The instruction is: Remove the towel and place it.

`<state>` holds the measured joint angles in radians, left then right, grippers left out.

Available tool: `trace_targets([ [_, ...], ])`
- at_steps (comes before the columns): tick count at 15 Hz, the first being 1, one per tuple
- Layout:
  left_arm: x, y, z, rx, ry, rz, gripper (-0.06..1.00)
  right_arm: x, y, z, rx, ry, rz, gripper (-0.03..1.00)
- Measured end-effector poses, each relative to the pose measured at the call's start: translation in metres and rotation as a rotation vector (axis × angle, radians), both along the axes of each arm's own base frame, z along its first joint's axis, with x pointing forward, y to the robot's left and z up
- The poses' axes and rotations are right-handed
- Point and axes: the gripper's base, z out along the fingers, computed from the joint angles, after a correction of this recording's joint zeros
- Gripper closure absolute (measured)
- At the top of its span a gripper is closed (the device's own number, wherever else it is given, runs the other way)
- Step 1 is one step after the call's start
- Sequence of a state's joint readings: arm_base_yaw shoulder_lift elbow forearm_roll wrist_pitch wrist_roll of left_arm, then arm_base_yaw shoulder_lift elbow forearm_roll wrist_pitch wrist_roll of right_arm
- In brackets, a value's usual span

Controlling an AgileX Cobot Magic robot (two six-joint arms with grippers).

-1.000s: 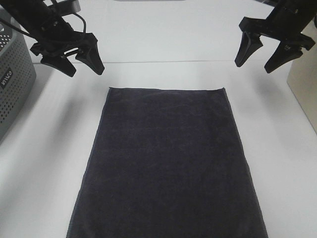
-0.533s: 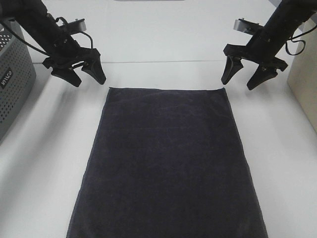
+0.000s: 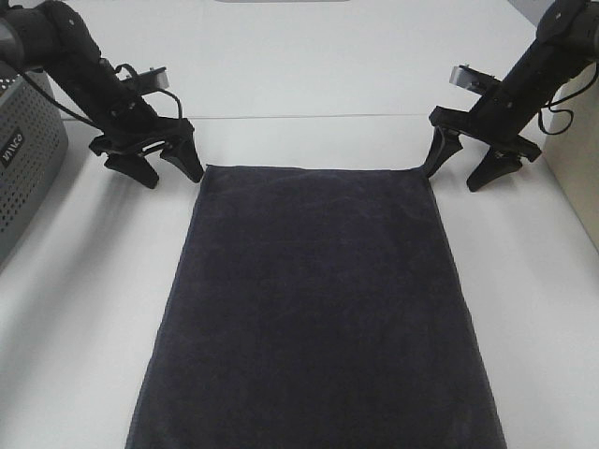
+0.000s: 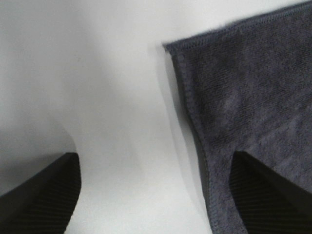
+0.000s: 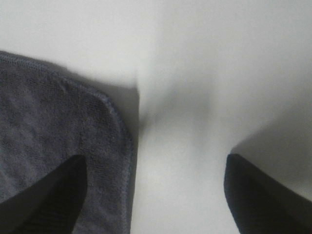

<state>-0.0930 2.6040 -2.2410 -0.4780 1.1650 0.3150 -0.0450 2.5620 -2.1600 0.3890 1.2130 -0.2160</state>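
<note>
The dark navy towel (image 3: 318,309) lies flat and spread on the white table (image 3: 84,309), its long side running from the far edge toward the camera. My left gripper (image 3: 173,178) is low at the towel's far left corner and open. In the left wrist view, one finger (image 4: 273,195) is over the towel (image 4: 243,97) and the other over bare table. My right gripper (image 3: 454,181) is open at the far right corner. In the right wrist view, one finger (image 5: 44,200) is over the towel (image 5: 48,112) and the other is off it. Neither holds anything.
A grey perforated basket (image 3: 23,159) stands at the table's left edge. A beige box (image 3: 576,168) stands at the right edge, close to the right arm. The table's far edge meets a white wall behind both arms.
Both grippers have come down from above the table to the towel's two far corners, moving slightly inward. Their jaws have stayed open. The towel has not moved.
</note>
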Motion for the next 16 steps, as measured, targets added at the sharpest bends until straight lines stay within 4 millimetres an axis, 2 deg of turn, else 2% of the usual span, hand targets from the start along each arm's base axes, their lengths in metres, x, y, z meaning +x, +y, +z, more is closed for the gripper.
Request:
trace_targets([
  [10, -0.003, -0.004, -0.006, -0.07, 0.053, 0.007, 0.16, 0.001, 0.003, -0.004, 0.038, 0.011, -0.015, 0.21],
  [12, -0.004, -0.017, -0.008, -0.084, 0.057, -0.012, 0.16, 0.001, 0.013, -0.007, 0.039, 0.015, 0.004, 0.21],
  [16, -0.01, -0.063, -0.013, -0.127, 0.05, -0.031, 0.16, -0.001, 0.05, -0.016, 0.078, 0.039, 0.047, 0.22],
])
